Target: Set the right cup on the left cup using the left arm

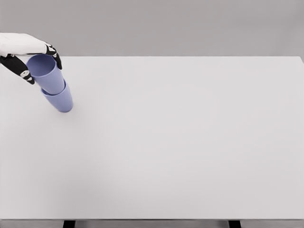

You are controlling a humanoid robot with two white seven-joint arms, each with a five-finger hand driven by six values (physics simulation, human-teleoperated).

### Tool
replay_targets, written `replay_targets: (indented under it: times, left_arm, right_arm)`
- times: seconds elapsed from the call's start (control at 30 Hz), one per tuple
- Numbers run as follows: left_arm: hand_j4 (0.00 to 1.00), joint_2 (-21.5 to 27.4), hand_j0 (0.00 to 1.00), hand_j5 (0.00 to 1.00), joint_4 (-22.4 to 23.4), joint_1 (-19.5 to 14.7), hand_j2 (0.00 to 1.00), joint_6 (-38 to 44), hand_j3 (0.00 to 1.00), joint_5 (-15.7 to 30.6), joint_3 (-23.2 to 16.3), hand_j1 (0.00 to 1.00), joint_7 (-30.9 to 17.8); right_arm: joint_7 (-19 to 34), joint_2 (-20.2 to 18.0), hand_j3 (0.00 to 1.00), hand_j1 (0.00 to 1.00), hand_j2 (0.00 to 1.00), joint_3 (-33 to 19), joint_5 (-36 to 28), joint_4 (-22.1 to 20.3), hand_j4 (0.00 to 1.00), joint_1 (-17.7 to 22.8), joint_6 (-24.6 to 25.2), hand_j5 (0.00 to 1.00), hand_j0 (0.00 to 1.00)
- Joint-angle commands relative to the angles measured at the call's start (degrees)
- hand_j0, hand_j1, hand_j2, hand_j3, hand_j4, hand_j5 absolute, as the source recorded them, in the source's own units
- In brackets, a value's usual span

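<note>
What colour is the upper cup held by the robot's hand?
Lavender blue, like the lower cup. The upper cup shows best in the head view, gripped by the left hand.

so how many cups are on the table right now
2, both purple, stacked at the table's far left: the lower cup stands on the table, and the upper cup sits nested in it, with the left hand around its rim. None seem hidden.

Bright, even, diffuse light washes the white surface [180, 142] almost shadowless, only a faint soft smudge near its far left corner, with slightly soft, glare-free rendering throughout.
</note>
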Motion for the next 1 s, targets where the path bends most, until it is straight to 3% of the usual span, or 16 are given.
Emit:
replay_targets:
  times: [0.0,0.47,0.73,0.87,0.97]
  left_arm:
    - [0.8,-0.2,0.8,0.8,0.0,0.0,0.8,0.1,0.8,0.1,0.1,0.8,0.0]
    - [0.88,-0.4,0.88,0.88,0.3,0.1,0.88,0.0,0.88,0.0,0.0,0.88,0.0]
    - [0.99,0.1,0.99,0.99,0.0,0.1,0.99,-0.1,0.99,0.2,0.1,0.99,0.0]
    - [1.0,0.4,1.0,1.0,-1.1,-0.1,1.0,-0.5,1.0,0.6,1.0,1.0,0.0]
    - [1.0,3.2,1.0,1.0,-6.3,0.1,1.0,-0.9,1.0,1.0,4.1,1.0,0.0]
  right_arm:
    - [0.0,0.0,1.0,1.0,1.0,0.1,0.0,0.0,1.0,-0.1,-0.1,1.0,1.0]
    - [0.0,0.0,1.0,1.0,1.0,0.0,0.0,0.0,1.0,-0.1,0.0,1.0,1.0]
    - [0.0,0.0,1.0,1.0,1.0,0.0,0.0,0.0,1.0,0.0,0.0,1.0,1.0]
    - [0.0,0.0,1.0,1.0,1.0,0.0,0.0,0.0,1.0,-0.1,-0.1,1.0,1.0]
    - [0.0,0.0,1.0,1.0,1.0,0.0,0.0,0.0,1.0,0.0,0.0,1.0,1.0]
